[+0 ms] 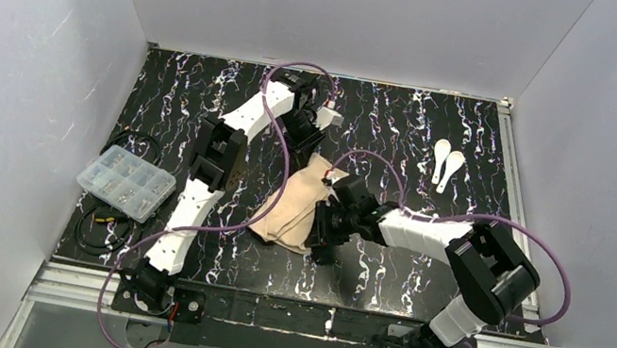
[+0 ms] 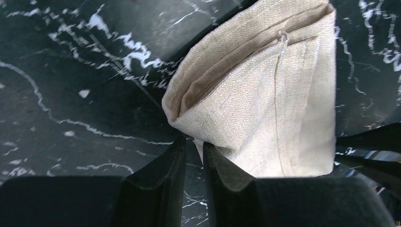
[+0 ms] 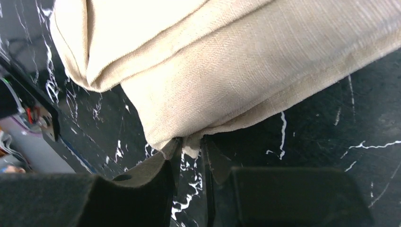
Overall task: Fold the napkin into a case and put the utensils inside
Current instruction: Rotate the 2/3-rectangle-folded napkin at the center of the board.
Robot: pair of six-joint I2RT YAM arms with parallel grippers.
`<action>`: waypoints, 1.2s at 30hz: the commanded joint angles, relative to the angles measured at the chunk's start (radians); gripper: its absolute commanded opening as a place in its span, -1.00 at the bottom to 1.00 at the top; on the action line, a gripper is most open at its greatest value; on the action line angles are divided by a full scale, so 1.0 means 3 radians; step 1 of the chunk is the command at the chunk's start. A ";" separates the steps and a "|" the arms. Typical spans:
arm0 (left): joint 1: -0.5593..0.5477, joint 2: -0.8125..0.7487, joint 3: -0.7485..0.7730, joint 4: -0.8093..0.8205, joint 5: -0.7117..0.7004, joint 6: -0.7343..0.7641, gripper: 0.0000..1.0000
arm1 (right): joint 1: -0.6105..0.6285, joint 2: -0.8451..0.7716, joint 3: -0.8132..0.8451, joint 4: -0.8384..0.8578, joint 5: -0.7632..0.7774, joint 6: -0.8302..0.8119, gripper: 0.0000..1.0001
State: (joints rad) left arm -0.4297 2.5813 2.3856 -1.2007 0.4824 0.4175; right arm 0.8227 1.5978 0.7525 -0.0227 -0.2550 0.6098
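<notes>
At the near right edge of the napkin (image 1: 295, 202), the right gripper (image 1: 322, 224) comes in low from the right. In its wrist view the two fingers (image 3: 161, 184) stand close together, with a small corner of the cloth's lower hem nipped between their tips, so this gripper (image 3: 191, 144) is clamped on the napkin (image 3: 227, 71).

The napkin is beige-tan and plain. It lies folded over itself on the black marbled table (image 1: 383, 273) as a long slanting shape, with layered edges and a stitched hem showing.

Level with the napkin and well apart to its left sits a clear compartment box (image 1: 126, 182).

At the napkin's far end the left gripper (image 1: 307, 147) reaches down. Its wrist view shows the fingers (image 2: 172, 175) nearly together, the corner where the folded layers meet lying free just beyond their tips, so this gripper (image 2: 194, 142) is at the napkin (image 2: 265, 109) but does not grip it. From that corner the cloth fans away, open like a pocket mouth.

Beyond the napkin, far to its right, the utensils (image 1: 446, 165) lie side by side, two small white spoons, well apart from both grippers.
</notes>
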 commanded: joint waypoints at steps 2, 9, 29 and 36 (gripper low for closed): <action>0.0062 -0.0349 -0.0001 -0.0043 0.0390 -0.0037 -0.60 | -0.0065 -0.0148 0.0515 -0.0677 -0.0020 -0.0513 -0.40; 0.0257 -0.0904 -0.0503 -0.0049 0.0159 0.0054 -0.45 | -0.0715 -0.0246 0.1019 -0.0880 -0.0110 -0.0844 -0.30; 0.0001 -0.1763 -0.2648 -0.0196 0.0774 0.0478 -0.50 | -0.1119 0.1638 0.2206 -0.0219 -0.0241 -0.0642 -0.60; -0.0093 -0.1607 -0.2746 0.0089 0.0313 0.0506 -0.56 | -0.1277 0.1257 0.1484 -0.0057 0.0085 -0.0444 -0.67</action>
State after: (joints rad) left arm -0.4492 2.0903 1.5593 -1.2190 0.6418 0.5446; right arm 0.4679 2.0594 1.3174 -0.0460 -0.3248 0.4465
